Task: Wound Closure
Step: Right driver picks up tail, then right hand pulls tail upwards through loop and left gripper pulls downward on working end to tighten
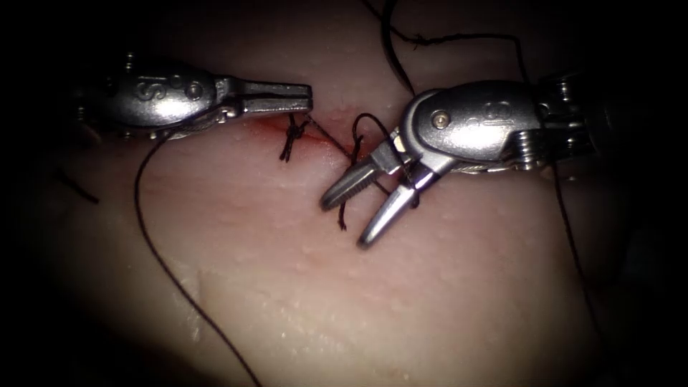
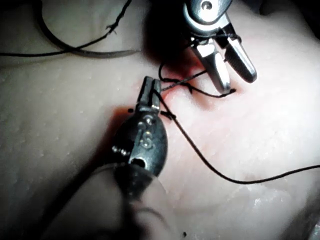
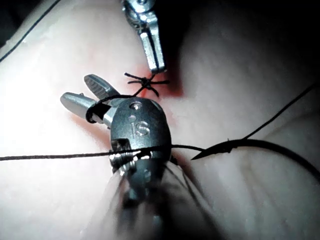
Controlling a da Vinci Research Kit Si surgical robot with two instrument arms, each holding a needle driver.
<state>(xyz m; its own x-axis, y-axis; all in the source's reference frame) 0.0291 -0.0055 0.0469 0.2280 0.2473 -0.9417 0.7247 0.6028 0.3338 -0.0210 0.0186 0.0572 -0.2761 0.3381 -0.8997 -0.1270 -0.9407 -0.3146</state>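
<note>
While the left gripper (image 1: pixel 304 100) pinches the thread (image 1: pixel 147 236) by the knot (image 1: pixel 292 136) at the cut (image 1: pixel 315 140), the right gripper (image 1: pixel 347 218) gapes wide, thread looped round it, holding nothing; the needle (image 1: pixel 390 50) lies on the tissue (image 1: pixel 430 287). This looks like knot tying.

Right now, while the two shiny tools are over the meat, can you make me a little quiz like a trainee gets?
1. Fill the gap: the curved dark needle lies loose on the pale pork ___, held by neither tool.
2. True or false: the shiny steel right tool has its jaws open, with thin black thread looped around them.
3. What do the shut jaws of the shiny steel left tool hold beside the cut?
A. the needle
B. the thread
C. nothing

Key: 1. tissue. 2. True. 3. B.
</note>
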